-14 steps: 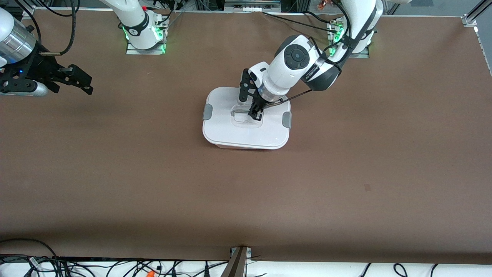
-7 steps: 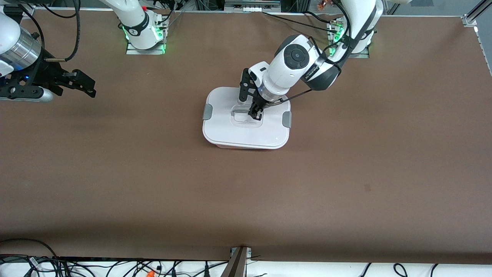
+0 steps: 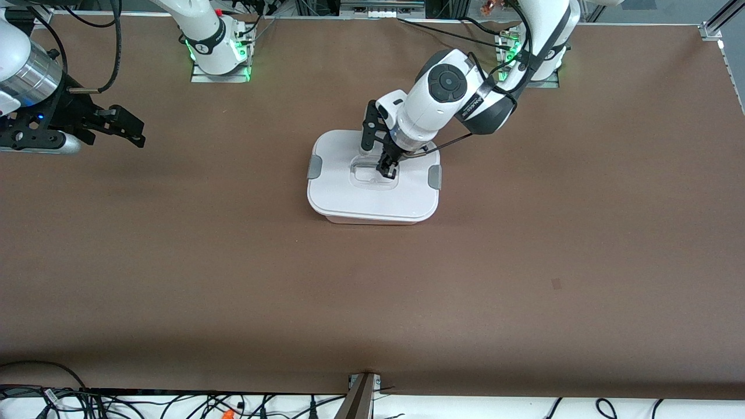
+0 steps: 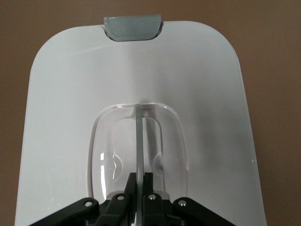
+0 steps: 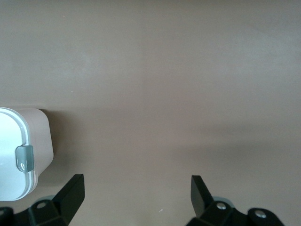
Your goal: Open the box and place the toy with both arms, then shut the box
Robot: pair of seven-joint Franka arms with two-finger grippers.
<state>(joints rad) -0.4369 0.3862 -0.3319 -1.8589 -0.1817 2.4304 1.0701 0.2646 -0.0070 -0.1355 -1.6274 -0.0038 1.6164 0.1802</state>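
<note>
The box [image 3: 349, 198] stands in the middle of the table with its white lid on and grey clips [image 3: 314, 167] at both ends. My left gripper [image 3: 386, 170] is down in the lid's recessed centre and is shut on the thin upright handle [image 4: 139, 141]; in the left wrist view the gripper [image 4: 140, 181] has both fingers pressed against the handle. My right gripper [image 3: 138, 132] is open and empty, in the air over the right arm's end of the table. Its wrist view shows the gripper [image 5: 136, 181] over bare table and one end of the box [image 5: 40, 136]. The toy is out of view.
The brown table top [image 3: 372, 302] stretches all round the box. The two arm bases [image 3: 218, 55] stand at the edge farthest from the front camera. Cables lie along the table's near edge.
My right gripper has shifted slightly. My left gripper and the lid in it have moved a little toward the arm bases, and the lid now sits more squarely on the base.
</note>
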